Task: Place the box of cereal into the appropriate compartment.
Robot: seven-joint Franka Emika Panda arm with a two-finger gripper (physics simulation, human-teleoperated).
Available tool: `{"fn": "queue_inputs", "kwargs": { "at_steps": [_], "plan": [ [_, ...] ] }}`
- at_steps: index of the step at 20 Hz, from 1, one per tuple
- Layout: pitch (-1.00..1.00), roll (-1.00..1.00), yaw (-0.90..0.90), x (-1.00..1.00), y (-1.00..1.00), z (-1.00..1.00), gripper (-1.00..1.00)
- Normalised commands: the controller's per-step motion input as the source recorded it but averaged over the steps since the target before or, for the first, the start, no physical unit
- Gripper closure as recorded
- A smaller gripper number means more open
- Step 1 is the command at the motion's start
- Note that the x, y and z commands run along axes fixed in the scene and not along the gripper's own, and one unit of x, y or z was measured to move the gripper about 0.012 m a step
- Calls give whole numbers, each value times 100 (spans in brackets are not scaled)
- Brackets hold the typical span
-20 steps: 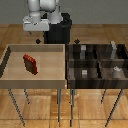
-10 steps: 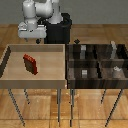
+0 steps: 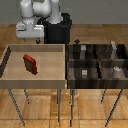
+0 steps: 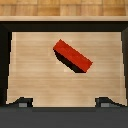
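My end effector (image 3: 33, 36) hangs wide open and empty above the bin's twelve o'clock edge, because the box of cereal (image 3: 30, 64) waits untouched below.

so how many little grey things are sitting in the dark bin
4 that I can make out: one in a far compartment, one in a near middle compartment, two toward the exterior view's right. The dividers may hide others.

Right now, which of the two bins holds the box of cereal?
The light wooden bin on the exterior view's left; the red box of cereal lies inside it. The dark compartmented bin holds only small grey objects.
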Motion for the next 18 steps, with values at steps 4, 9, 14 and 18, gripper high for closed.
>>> {"fn": "queue_inputs", "kwargs": {
  "at_steps": [4,9,14,18],
  "plan": [
    [0,0,0,50,0,0,-100],
    [0,0,0,60,-20,0,-100],
    [0,0,0,0,0,0,-100],
    [0,0,0,25,0,0,-100]
  ]
}}
